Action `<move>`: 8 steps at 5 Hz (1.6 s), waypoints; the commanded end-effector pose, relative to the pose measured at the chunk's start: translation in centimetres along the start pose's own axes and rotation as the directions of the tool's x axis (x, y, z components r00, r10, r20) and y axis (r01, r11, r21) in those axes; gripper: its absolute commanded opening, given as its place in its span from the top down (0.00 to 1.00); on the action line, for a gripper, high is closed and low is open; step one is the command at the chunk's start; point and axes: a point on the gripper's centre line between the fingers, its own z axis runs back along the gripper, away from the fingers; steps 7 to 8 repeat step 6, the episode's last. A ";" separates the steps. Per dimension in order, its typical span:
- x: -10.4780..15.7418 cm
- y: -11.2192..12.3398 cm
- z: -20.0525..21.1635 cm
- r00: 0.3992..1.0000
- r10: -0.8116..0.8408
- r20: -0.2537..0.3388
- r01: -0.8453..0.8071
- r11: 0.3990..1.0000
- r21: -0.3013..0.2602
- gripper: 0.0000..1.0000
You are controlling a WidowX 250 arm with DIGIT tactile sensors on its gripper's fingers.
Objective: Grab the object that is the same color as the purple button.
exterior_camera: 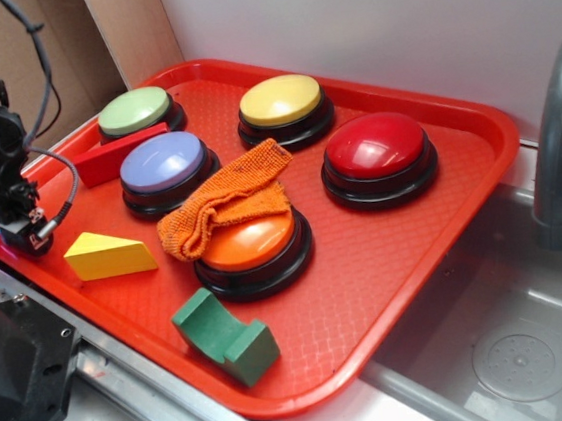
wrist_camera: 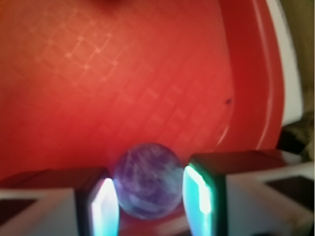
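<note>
Nowhere any legible writing; purple ball (wrist_camera: 147, 180) between pincer (wrist_camera: 150, 201) fingers (wrist_camera: 104, 204).

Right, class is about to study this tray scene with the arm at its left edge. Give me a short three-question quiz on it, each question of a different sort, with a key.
1. True or false: in the wrist view the purple ball sits between the gripper fingers.
2. What lies on top of the orange button?
A. the yellow wedge
B. an orange cloth
C. the green block
3. Fill in: the red block lies between the green button and the ______ button.

Key
1. True; whether the pads touch it is not clear.
2. B
3. purple
</note>
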 end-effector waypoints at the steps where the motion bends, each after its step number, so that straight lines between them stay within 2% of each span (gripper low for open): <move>1: 2.4 -1.6 5.8 0.999 0.017 0.045 -0.010 0.985 -0.171 1.00; 2: 3.3 -3.9 8.9 0.996 -0.017 0.092 0.038 0.971 -0.234 1.00; 3: 3.8 -6.1 11.9 0.986 -0.056 0.154 0.094 0.962 -0.256 1.00; 4: 4.0 -8.8 14.9 0.963 -0.114 0.242 0.175 0.953 -0.246 1.00; 5: 3.9 -10.3 15.3 0.954 -0.147 0.262 0.212 0.947 -0.241 1.00; 6: 3.9 -8.7 13.8 0.979 -0.155 0.129 0.179 0.963 -0.203 1.00; 8: 3.9 -8.7 13.8 0.979 -0.155 0.129 0.179 0.963 -0.203 1.00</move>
